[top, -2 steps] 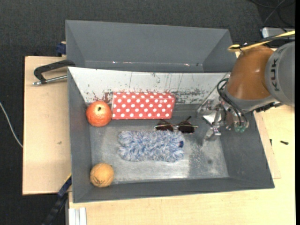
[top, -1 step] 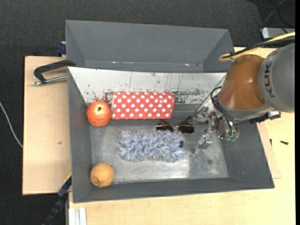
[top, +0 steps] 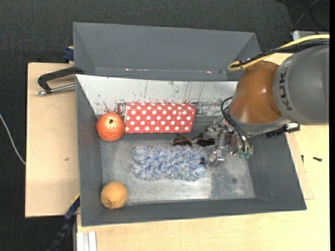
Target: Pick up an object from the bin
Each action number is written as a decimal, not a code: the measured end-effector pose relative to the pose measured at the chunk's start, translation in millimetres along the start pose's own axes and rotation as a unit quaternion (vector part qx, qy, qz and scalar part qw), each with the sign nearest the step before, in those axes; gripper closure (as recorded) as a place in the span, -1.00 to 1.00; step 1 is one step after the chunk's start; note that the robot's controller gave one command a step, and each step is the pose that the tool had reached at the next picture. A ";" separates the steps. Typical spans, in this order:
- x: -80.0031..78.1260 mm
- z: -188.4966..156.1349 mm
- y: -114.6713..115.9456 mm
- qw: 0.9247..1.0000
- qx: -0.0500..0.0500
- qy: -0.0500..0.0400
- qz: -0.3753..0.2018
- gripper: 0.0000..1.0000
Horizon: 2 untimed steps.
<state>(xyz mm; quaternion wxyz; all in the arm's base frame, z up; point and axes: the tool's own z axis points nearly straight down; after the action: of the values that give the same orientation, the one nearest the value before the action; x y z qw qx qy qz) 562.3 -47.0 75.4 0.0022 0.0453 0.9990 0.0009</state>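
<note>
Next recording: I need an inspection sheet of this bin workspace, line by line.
Surface: grey metal bin, floor scuffed, back wall stained.
Job's things: red apple at the left wall; red box with white dots along the back wall; fluffy blue cloth mid-floor; orange in the front left corner; small dark thing behind the cloth, kind unclear.
Clutter: black-handled metal tool at the bin's back left edge; small dark bits on the table to the right.
Grippers: gripper by the cloth's right end, next to the small dark thing.
Cables: yellow cable on the arm.
Surroundings: dark carpet.
</note>
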 end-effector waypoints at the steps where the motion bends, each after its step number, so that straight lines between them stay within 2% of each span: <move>1: 19.5 -5.5 37.8 1.000 0.000 0.002 0.008 1.00; 2: 19.5 -5.5 37.6 1.000 0.000 0.002 0.008 1.00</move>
<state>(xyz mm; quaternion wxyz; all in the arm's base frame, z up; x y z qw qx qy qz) 546.2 -7.7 80.9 -0.0002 0.0537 0.9986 0.0006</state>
